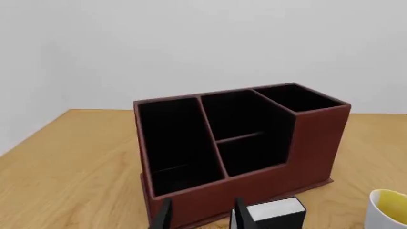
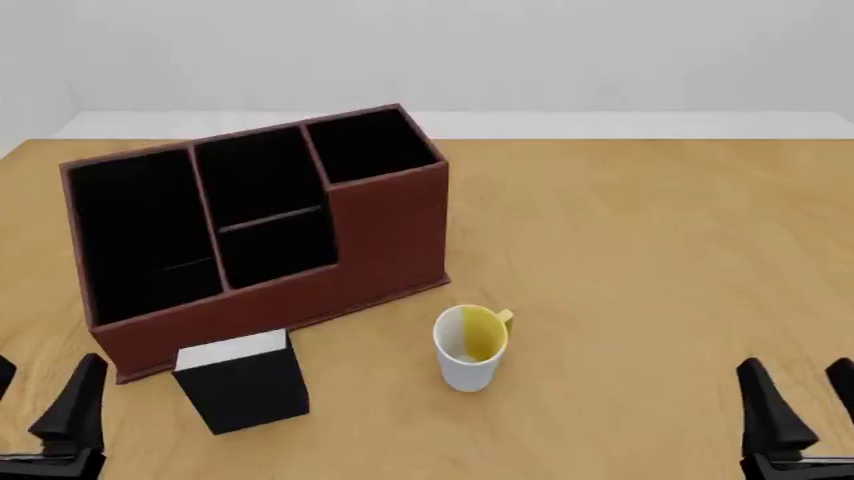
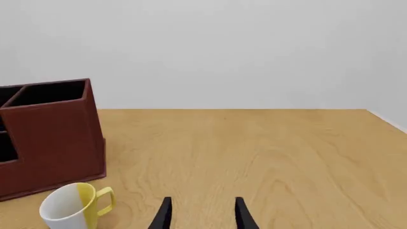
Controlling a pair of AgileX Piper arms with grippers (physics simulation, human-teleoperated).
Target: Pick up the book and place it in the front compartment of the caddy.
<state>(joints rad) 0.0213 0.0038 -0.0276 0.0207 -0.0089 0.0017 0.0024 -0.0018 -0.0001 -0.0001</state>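
— Two grippers low at the near edge, both spread and empty: left gripper (image 2: 40,415), right gripper (image 2: 801,410).
— And the book (image 2: 244,381)?
— Upright on the surface (image 2: 641,250), just before the caddy (image 2: 387,225); the mug (image 2: 470,347) stands beside it.
— From the right wrist?
— Mug and caddy only; no book.

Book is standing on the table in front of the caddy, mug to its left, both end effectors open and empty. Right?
Not quite. In the front view the mug stands to the right of the book, not left. The rest holds: book before the caddy, both end effectors open and empty.
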